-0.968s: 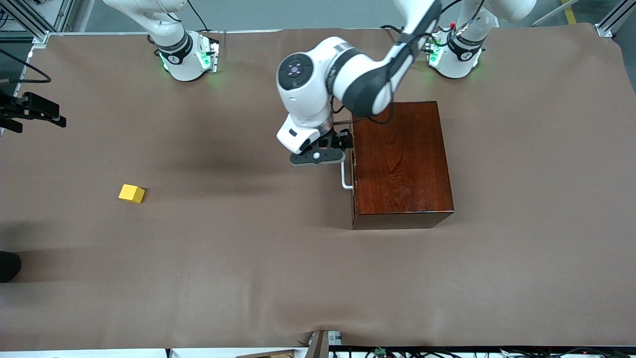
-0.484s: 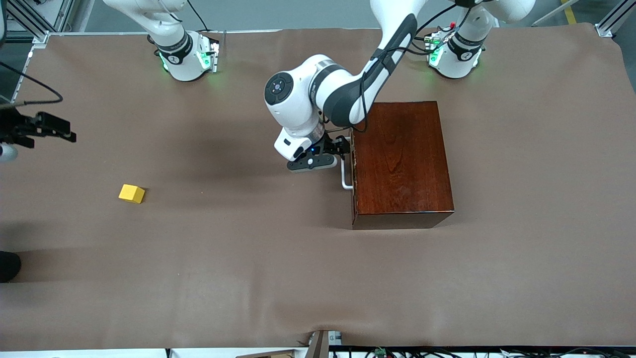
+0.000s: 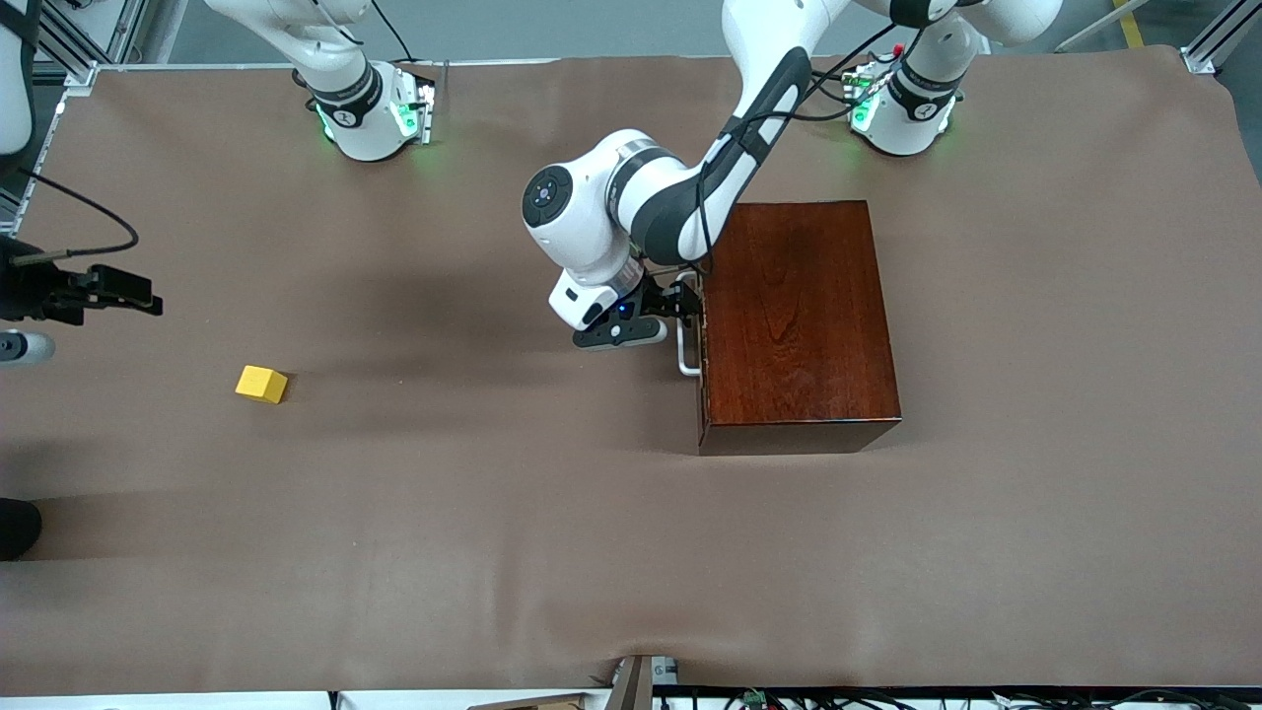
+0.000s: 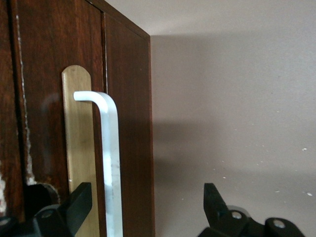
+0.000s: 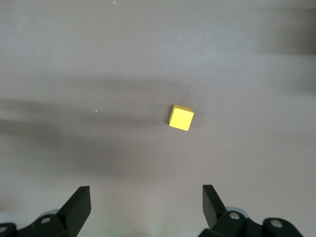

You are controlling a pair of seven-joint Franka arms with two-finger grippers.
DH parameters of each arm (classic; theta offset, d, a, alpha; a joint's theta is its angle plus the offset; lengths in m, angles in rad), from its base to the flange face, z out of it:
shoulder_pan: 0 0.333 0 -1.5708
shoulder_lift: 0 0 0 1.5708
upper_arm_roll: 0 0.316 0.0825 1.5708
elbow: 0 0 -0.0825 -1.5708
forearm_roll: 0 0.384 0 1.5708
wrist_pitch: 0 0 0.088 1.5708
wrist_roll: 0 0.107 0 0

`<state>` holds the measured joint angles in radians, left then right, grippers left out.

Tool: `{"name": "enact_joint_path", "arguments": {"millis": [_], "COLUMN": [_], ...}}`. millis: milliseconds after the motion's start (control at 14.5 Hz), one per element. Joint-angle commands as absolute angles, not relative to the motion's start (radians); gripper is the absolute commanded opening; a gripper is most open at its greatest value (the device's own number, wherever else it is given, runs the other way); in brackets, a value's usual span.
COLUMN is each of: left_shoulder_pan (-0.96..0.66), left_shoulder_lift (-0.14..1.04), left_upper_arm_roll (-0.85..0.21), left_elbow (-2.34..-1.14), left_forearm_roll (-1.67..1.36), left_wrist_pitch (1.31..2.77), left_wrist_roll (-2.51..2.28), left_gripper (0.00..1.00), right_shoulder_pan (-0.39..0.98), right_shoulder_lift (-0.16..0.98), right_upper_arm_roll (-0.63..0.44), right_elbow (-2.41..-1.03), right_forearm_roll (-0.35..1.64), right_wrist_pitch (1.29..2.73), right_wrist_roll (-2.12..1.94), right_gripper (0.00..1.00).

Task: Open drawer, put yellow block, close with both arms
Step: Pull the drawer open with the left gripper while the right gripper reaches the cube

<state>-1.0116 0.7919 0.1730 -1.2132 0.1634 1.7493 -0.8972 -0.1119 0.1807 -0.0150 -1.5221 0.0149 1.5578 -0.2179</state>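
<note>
The opening step is in hand: the drawer [image 3: 702, 335] is shut, flush in the face of the dark reddish-brown box [image 3: 797, 325], which sits toward the left arm's end of the table. The left gripper [image 3: 680, 314] is at the drawer's front, its fingers spread, with the white handle [image 4: 111, 163] between them in the left wrist view; one finger [image 4: 74, 207] lies close against the drawer face and the other [image 4: 212, 202] stands well clear of the bar. The next move calls for closing the fingers on the handle and pulling straight out from the box face, roughly toward 9 o'clock in the front view.

The block [image 3: 261, 384] is a small bright yellow cube with crisp edges, lying alone on the brown cloth toward the right arm's end, at about 9 o'clock from the box and well apart from it. The right gripper [image 3: 123, 288] hovers at about 10 o'clock from the block, fingers spread and empty.
</note>
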Motion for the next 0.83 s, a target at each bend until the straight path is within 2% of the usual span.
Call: {"name": "enact_joint_path", "arguments": {"millis": [0,346,760], "left_shoulder_pan": [-1.022,-1.022,-1.022], "left_shoulder_lift": [0.811,0.824,0.824], "left_upper_arm_roll": [0.179,0.176,0.15], "left_elbow": [-1.197,-1.189,-1.187], "left_forearm_roll": [0.192,0.176,0.157], "left_wrist_pitch": [1.746,1.799,1.902], "left_wrist_roll": [-0.885,-0.902,-1.047], "left_gripper": [1.0,1.0,1.0], "right_shoulder_pan": [-0.138,-0.14,-0.14], "right_shoulder_lift": [0.235,0.313,0.38], "right_upper_arm_roll": [-0.006,-0.006,-0.006], "right_elbow": [-1.482,-1.477,-1.483], "right_forearm_roll": [0.021,0.028,0.032], "right_wrist_pitch": [1.58,1.592,1.686], "right_wrist_roll": [-0.218,-0.213,-0.21], "right_gripper": [1.0,1.0,1.0]}}
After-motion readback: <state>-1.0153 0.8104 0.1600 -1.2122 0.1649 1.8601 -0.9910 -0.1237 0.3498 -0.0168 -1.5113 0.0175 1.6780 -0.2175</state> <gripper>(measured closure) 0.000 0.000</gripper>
